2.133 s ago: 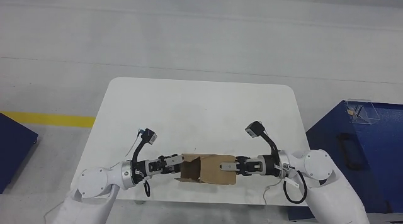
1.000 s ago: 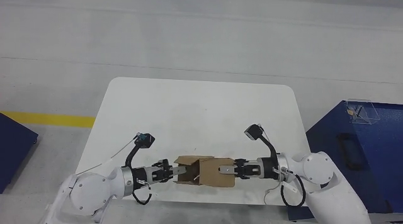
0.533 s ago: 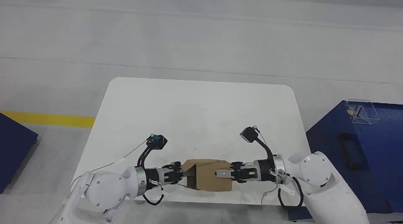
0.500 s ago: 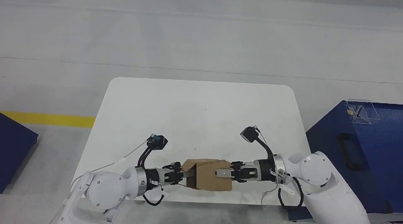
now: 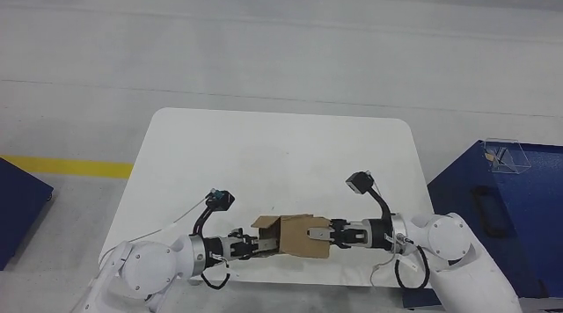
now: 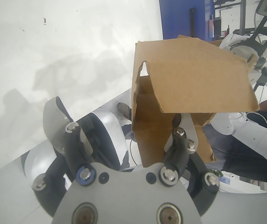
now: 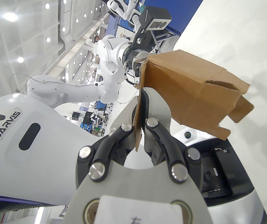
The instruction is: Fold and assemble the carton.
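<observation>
Pinching carton (image 7: 189, 89) flap, right gripper (image 7: 141, 100) clamped

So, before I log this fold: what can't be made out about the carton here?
Left wrist view: one fingertip of the left end effector, behind a carton flap.
Right wrist view: that end effector's fingers, behind the carton.
Top view: whether the carton touches the table, too small.

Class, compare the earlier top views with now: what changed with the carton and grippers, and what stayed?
The brown cardboard carton shifted slightly toward the far edge of the white table, and its flap near the left gripper swung open again. The right gripper stays shut on the opposite flap.
</observation>
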`<state>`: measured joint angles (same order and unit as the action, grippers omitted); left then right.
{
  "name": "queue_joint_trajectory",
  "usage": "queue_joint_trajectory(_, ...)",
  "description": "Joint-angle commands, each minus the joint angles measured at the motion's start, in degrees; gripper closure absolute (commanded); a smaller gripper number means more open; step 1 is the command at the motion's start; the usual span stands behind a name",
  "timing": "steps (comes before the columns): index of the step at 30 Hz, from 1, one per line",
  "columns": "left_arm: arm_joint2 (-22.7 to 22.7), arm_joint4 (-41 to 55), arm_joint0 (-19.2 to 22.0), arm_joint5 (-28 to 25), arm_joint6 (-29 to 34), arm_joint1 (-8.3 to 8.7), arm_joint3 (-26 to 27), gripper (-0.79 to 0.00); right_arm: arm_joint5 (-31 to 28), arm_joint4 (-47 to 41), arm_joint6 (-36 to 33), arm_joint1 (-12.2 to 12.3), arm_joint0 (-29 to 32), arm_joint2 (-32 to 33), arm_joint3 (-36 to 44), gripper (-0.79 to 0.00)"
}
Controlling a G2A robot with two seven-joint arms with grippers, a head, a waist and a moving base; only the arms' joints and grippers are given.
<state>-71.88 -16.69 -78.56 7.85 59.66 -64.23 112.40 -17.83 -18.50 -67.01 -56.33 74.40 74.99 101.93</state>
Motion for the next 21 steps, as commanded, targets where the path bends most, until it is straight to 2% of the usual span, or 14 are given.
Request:
queue_joint_trajectory(1, 0.29, 0.05, 0.03, -0.04, -0.19, 0.04, 0.07, -0.662, 0.04, -0.11, -0.45, 0.00, -0.08, -0.45, 0.06, 0.000)
queue_joint_trajectory(4, 0.82, -0.52, 0.47, 0.30, -0.97, 0.07, -0.14, -0.634, -0.02, -2.14, -1.69, -0.06, -0.47, -1.22, -0.36, 0.000)
queue_joint_trajectory(7, 1.54, -0.69, 0.78, 0.65, -1.49, 0.07, -0.25, -0.551, -0.29, -2.09, -1.80, -0.02, -0.73, -1.35, -0.41, 0.000)
queue_joint_trajectory(9, 1.85, -0.37, 0.98, 0.48, -1.59, 0.09, -0.28, -0.563, -0.32, -2.52, -2.04, 0.01, -0.73, -1.44, -0.44, 0.000)
queue_joint_trajectory(12, 2.01, 0.12, 1.18, 0.24, -1.61, 0.16, -0.41, -0.536, -0.40, -2.81, -2.29, 0.08, -0.68, -1.39, -0.75, 0.000)
queue_joint_trajectory(13, 2.06, 0.13, 1.22, 0.18, -1.61, 0.19, -0.46, -0.508, -0.40, -2.88, -2.44, 0.11, -0.61, -1.43, -0.85, 0.000)
queue_joint_trajectory(15, 2.17, 0.22, 1.30, 0.16, -1.56, 0.25, -0.47, -0.376, -0.45, -2.70, -2.62, 0.16, -0.49, -1.50, -0.90, 0.000)
queue_joint_trajectory(18, 2.38, 0.14, 1.41, 0.26, -1.62, 0.34, -0.47, -0.280, -0.39, -2.02, -2.78, 0.24, -0.40, -1.69, -0.79, 0.000)
queue_joint_trajectory(19, 2.49, 0.01, 1.44, 0.24, -1.68, 0.37, -0.44, -0.175, -0.42, -1.93, -2.74, 0.25, -0.37, -1.78, -0.76, 0.000)
queue_joint_trajectory(20, 2.59, -0.10, 1.45, 0.25, -1.79, 0.40, -0.44, -0.135, -0.43, -1.86, -2.71, 0.27, -0.34, -1.86, -0.71, 0.000)
queue_joint_trajectory(21, 2.68, -0.19, 1.46, 0.31, -1.93, 0.42, -0.44, -0.132, -0.41, -1.78, -2.73, 0.28, -0.34, -1.95, -0.66, 0.000)
